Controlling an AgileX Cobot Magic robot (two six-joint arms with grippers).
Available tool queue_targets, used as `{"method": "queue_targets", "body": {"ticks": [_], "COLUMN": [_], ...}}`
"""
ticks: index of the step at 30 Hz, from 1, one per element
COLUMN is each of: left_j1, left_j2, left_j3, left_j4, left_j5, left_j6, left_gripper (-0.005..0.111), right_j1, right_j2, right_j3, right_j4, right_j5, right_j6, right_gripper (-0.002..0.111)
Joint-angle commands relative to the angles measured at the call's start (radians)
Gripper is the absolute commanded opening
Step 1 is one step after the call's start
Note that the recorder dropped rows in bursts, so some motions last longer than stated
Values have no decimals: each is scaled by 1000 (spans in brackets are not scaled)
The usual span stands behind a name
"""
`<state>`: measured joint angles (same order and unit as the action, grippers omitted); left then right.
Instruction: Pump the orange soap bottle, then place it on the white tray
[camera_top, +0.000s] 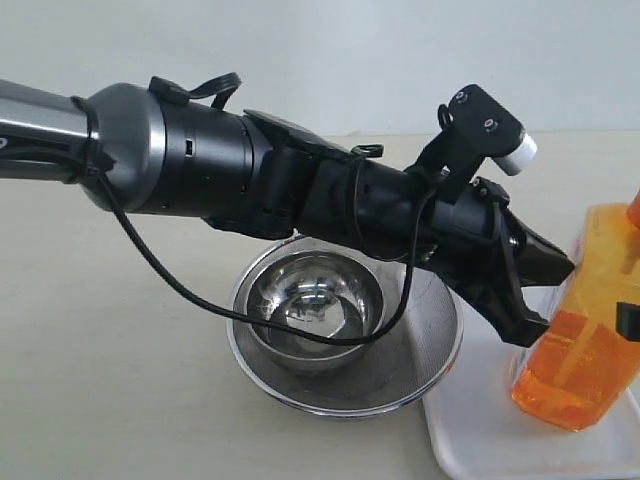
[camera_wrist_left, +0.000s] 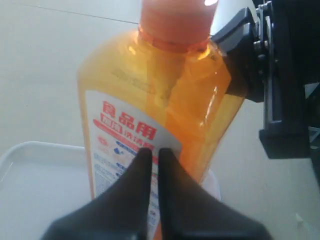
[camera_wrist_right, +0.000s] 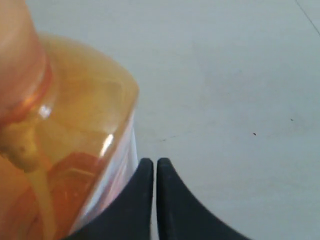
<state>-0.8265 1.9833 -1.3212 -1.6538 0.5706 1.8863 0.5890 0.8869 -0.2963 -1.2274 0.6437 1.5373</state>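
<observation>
Exterior view: L arm comes in from 9 o'clock and reaches across the middle to the R side. L gripper (camera_top: 562, 266) sits right up against the orange soap bottle (camera_top: 585, 340), on the bottle's 9 o'clock side. The bottle is at abt 4 o'clock in the frame, base down on the white tray (camera_top: 470, 430). Its top is cut off by the frame edge. The tray fills the 5 o'clock corner, only partly in view. A steel bowl (camera_top: 315, 305) sits inside a mesh strainer (camera_top: 430, 340) near frame centre, at 9 o'clock of the tray, w/ the strainer rim just beside the tray edge. Both rest on the pale table (camera_top: 100, 350), under the L arm's forearm.

L wrist view: L gripper (camera_wrist_left: 151, 159) has its fingers pressed together w/ nothing between them. The tips point straight at the bottle (camera_wrist_left: 150, 100) label (white, red and blue print). Can't tell if the tips touch the label or stop just short. The tray (camera_wrist_left: 30, 155) rim shows beside and behind the bottle base. R gripper (camera_wrist_left: 235, 32) is up by the bottle's shoulder, close under the orange collar; contact unclear.

R wrist view: R gripper (camera_wrist_right: 150, 170) also has its fingers pressed together, empty. The tips are just beside the bottle (camera_wrist_right: 65, 150) shoulder, not around it. Bare table behind.
</observation>
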Motion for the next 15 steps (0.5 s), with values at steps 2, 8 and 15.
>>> {"method": "queue_targets", "body": {"ticks": [2, 8, 15], "left_j1": [-7, -7, -7], "left_j2": [-10, -10, -10], "left_j3": [-5, -5, -5], "left_j4": [2, 13, 24], "left_j5": [-50, -81, -82], "left_j6": [-10, -10, -10], "left_gripper": [5, 5, 5], "right_j1": [1, 1, 1], "right_j2": [-7, -8, -157], "right_j3": [-5, -5, -5], "right_j4": [134, 149, 271], "right_j5": [37, -9, 176], "right_j6": [-112, -122, -218], "right_gripper": [0, 0, 0]}}
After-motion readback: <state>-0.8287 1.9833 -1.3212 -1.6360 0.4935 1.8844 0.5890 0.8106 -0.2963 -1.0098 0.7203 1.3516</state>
